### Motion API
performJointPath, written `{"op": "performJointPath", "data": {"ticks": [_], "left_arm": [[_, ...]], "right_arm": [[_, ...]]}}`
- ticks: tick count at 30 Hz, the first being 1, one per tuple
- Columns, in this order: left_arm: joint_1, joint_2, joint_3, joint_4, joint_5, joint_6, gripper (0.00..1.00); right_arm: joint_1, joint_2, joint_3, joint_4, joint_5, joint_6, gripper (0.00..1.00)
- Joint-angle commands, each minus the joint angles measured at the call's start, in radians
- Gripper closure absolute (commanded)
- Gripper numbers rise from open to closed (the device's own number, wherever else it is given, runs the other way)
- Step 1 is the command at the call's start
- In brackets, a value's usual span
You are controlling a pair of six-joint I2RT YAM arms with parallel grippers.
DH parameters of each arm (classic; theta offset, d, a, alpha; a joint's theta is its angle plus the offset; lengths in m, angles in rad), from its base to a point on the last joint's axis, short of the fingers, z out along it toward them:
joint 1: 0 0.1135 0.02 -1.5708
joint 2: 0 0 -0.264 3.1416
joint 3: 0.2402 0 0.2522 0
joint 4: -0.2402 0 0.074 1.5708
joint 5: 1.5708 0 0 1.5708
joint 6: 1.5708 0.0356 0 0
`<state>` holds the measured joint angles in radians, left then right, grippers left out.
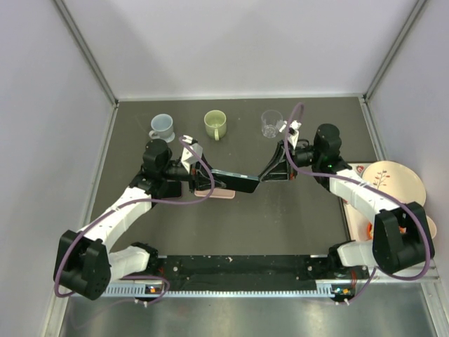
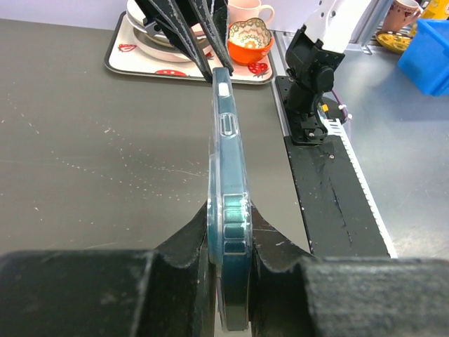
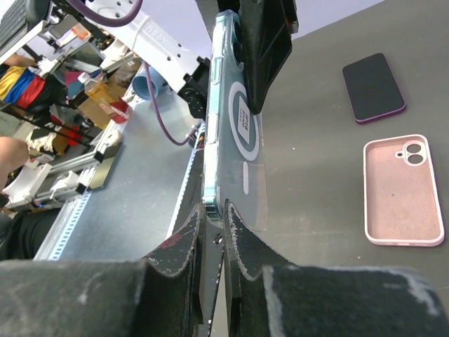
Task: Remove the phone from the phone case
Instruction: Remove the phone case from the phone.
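Held in mid-air above the dark table [image 1: 302,210], at the centre of the top view: slim dark phone in a translucent teal-tinted plastic case [image 1: 235,182], long axis running 9 to 3 o'clock. Clamped at the 9 o'clock end by the left gripper [image 2: 230,242], fingers shut tight on both faces. Clamped at the 3 o'clock end by the right gripper [image 3: 212,235], fingers likewise closed on the thin edge.

Best handled, probably, by keeping one grip as a firm anchor and peeling a case corner back with the other, not by hauling both ends straight apart. Better to work the lip off gradually. Worth guarding against slip on the smooth plastic and against a sudden release over the table.

Seen from the left wrist: the narrow side edge with its buttons, and a white tray of crockery [image 2: 116,62] at 12 o'clock. Seen from the right wrist: the case back with a white ring and label, plus, at 3 o'clock on the table, a loose purple-rimmed black phone [image 3: 373,88] and an empty pink soft case [image 3: 405,189]. From the top, a pink sliver below the left grip; loose phone partly made out.
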<state>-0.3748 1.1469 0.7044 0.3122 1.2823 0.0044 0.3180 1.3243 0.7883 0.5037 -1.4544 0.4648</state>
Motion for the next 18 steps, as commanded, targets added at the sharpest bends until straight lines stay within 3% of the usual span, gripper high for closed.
{"op": "performJointPath", "data": {"ticks": [1, 13, 18], "left_arm": [[-0.044, -0.049, 0.009, 0.068, 0.179, 0.025, 1.00], [-0.050, -0.065, 0.006, 0.061, 0.206, 0.042, 1.00], [-0.056, -0.067, 0.030, -0.074, 0.210, 0.156, 1.00]], "right_arm": [[-0.010, 0.026, 0.055, -0.004, 0.137, -0.040, 1.00], [-0.030, 0.056, 0.055, 0.064, 0.134, 0.043, 1.00], [-0.040, 0.070, 0.061, 0.036, 0.170, 0.044, 1.00]]}}
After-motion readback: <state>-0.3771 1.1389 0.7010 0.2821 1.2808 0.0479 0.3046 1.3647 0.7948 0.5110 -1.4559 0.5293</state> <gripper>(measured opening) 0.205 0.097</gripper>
